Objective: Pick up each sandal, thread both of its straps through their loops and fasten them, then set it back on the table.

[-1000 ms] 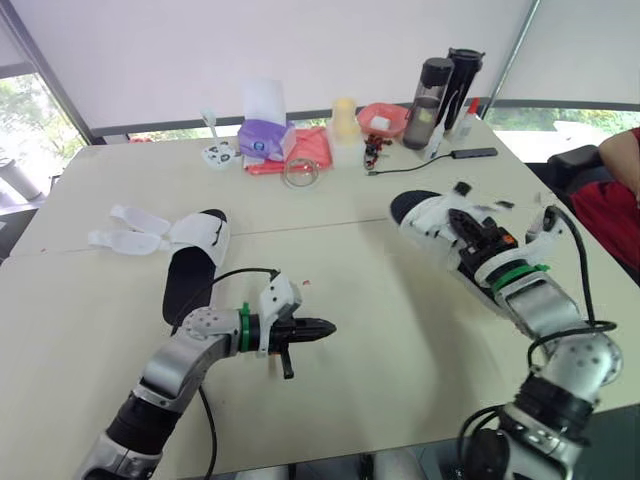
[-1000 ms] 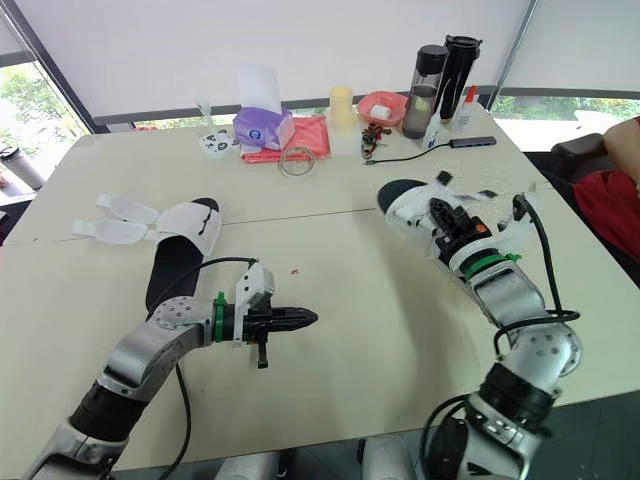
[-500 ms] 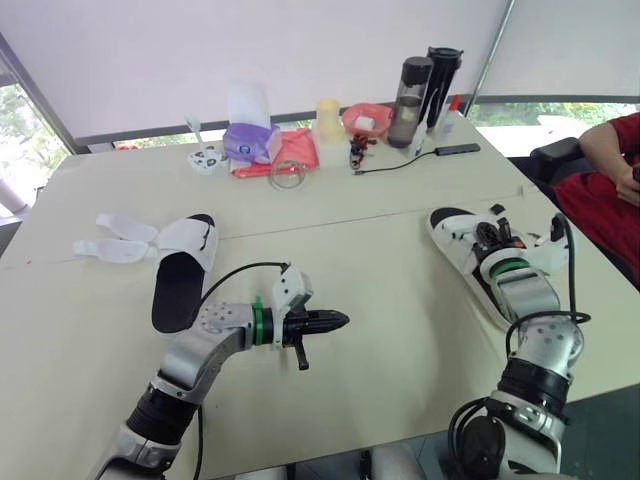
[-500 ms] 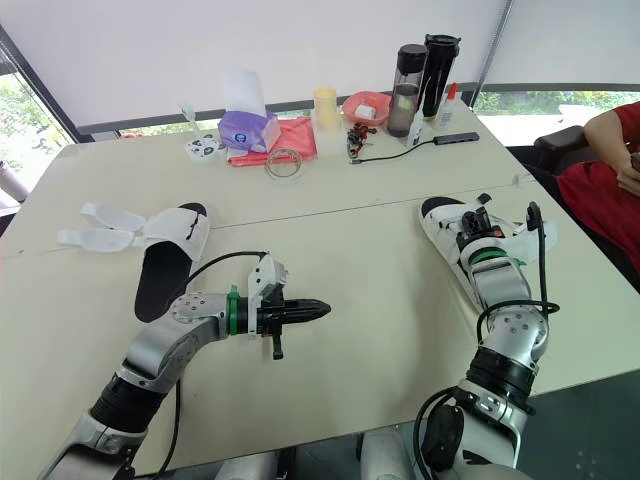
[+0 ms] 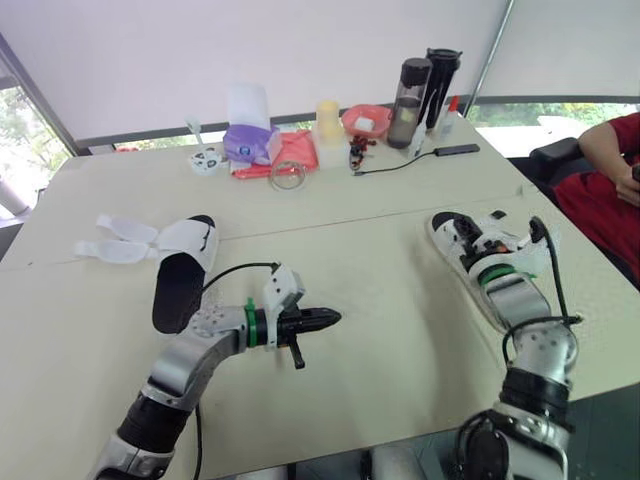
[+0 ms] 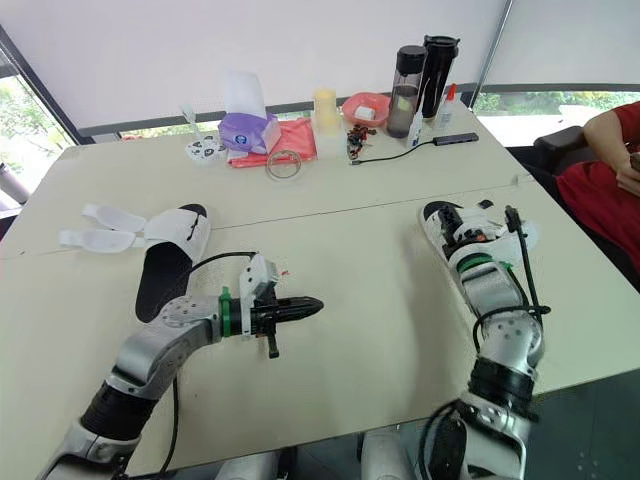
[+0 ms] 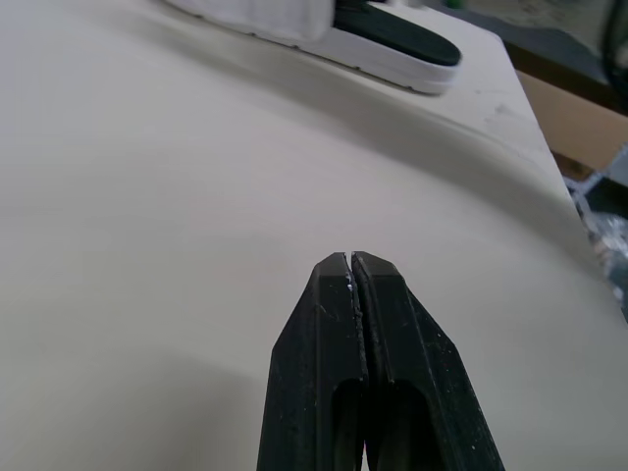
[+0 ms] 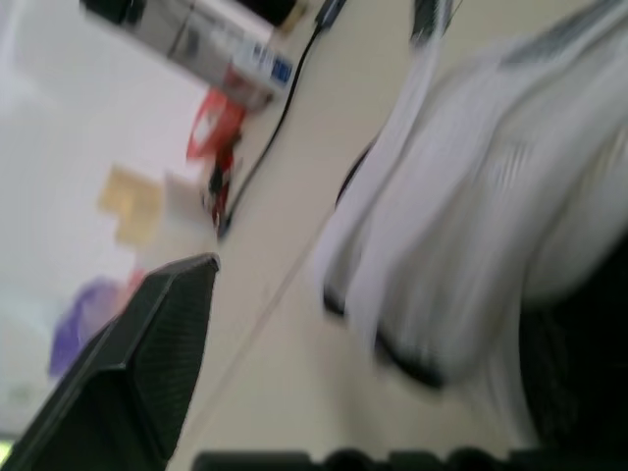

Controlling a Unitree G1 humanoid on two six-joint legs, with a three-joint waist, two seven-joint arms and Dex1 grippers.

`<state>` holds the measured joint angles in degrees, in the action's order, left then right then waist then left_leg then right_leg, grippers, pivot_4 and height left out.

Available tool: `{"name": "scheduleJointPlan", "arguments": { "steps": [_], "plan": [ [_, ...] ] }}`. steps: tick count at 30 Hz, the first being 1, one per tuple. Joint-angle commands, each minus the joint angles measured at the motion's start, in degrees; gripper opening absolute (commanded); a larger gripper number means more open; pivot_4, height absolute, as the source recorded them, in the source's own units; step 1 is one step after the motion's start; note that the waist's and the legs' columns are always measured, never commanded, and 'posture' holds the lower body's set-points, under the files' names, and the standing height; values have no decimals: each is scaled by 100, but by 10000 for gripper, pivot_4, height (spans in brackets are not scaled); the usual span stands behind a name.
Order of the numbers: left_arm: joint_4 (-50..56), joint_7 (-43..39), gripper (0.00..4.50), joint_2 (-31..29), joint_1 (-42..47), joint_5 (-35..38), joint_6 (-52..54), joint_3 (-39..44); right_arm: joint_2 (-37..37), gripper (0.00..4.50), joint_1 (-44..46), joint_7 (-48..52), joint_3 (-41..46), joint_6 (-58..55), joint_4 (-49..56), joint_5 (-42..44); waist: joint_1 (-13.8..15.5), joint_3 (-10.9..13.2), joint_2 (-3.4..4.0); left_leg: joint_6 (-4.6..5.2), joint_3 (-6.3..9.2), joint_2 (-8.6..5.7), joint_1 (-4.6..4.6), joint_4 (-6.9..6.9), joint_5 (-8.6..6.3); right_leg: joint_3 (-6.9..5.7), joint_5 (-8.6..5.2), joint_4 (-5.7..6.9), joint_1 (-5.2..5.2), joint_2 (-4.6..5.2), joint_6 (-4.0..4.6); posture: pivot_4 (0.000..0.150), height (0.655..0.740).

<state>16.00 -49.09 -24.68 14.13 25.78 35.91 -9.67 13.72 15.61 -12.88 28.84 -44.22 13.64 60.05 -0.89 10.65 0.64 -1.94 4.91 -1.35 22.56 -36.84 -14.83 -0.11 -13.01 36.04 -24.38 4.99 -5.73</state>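
The left sandal [image 5: 185, 268] lies on the table's left side, black insole up, with its white straps [image 5: 118, 240] spread loose to the left. The right sandal [image 5: 462, 252], white with a black insole, lies on the right side of the table. My right gripper [image 5: 480, 234] hovers over it, open, and the right wrist view has its fingers [image 8: 147, 363] wide apart with the sandal's white strap [image 8: 471, 226] beyond them. My left gripper [image 5: 335, 318] is shut and empty just above the table's middle, pointing right. Its fingers [image 7: 339, 314] are pressed together, with the right sandal [image 7: 392, 41] ahead of them.
Along the far edge stand a purple tissue box [image 5: 258, 140], a red cloth [image 5: 305, 150], a clear tape roll [image 5: 287, 175], a yellow cup [image 5: 328, 120], a red bowl [image 5: 368, 118] and two dark bottles [image 5: 410, 90]. A black cable [image 5: 400, 162] lies there. A person in red [image 5: 615, 160] sits at the right.
My right gripper has gone from nearly shut on the right sandal's straps to wide open, and the sandal now rests on the table. The camera view shifted. The left arm barely moved.
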Motion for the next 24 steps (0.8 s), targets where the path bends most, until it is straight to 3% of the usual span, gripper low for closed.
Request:
{"name": "scheduleJointPlan", "arguments": {
  "steps": [1, 6, 11, 15, 18, 21, 24],
  "plan": [
    [429, 94, 0, -143, -217, 230, 160, 255, 357, 44569, -605, 358, -142, -460, 1046, 507, -4, 0, -1, 0, -1, 0, 0, 0, 0, 0, 0, -1, 1, 0, 0, 1500, 7400],
    [712, 245, 0, -256, -532, 350, 291, 401, 883, 44569, -1388, 632, 74, -687, 1585, 1233, -10, 6, -10, 0, -9, 7, -6, -7, -1, 3, -15, -3, 3, -2, -2, 1500, 7400],
    [869, 1422, 0, 184, -564, 319, 218, 1177, 2500, 44569, -2687, 2827, 345, -1110, 2712, 2080, 32, 15, -26, -1, -4, 9, 3, -13, -1, 1, -18, -17, 9, -2, -5, 1500, 7400],
    [809, 2858, 0, 570, -314, -409, -154, 1774, 3202, 44569, -2376, 3187, -166, -1133, 2966, 2899, -1, 35, -104, -1, -13, 22, -13, -17, -2, 1, -15, -30, 28, -15, -4, 1500, 7400],
    [1019, 3233, 0, 425, -377, -800, -333, 1942, 3334, 44569, -1955, 3204, -810, -1071, 3115, 2877, 28, 35, -129, -2, -7, 42, -14, -16, -2, -3, -8, -60, 40, -40, 5, 1500, 7400],
    [1601, 3299, 8680, -365, -719, -1531, -561, 2146, 3060, 45000, -1181, 3145, -1825, -993, 3110, 2230, 4, 51, -160, -4, -10, 41, -7, -7, -3, -2, -5, -71, 33, -39, 9, 1500, 7400],
    [1741, 3229, 24092, -1093, -1140, -2061, -809, 2519, 2864, 45000, -663, 3295, -2441, -814, 2858, 1329, 42, 54, -165, -5, -7, 35, 12, 3, -4, 0, 12, -73, 10, -35, 33, 1500, 7400]
  ]
}}
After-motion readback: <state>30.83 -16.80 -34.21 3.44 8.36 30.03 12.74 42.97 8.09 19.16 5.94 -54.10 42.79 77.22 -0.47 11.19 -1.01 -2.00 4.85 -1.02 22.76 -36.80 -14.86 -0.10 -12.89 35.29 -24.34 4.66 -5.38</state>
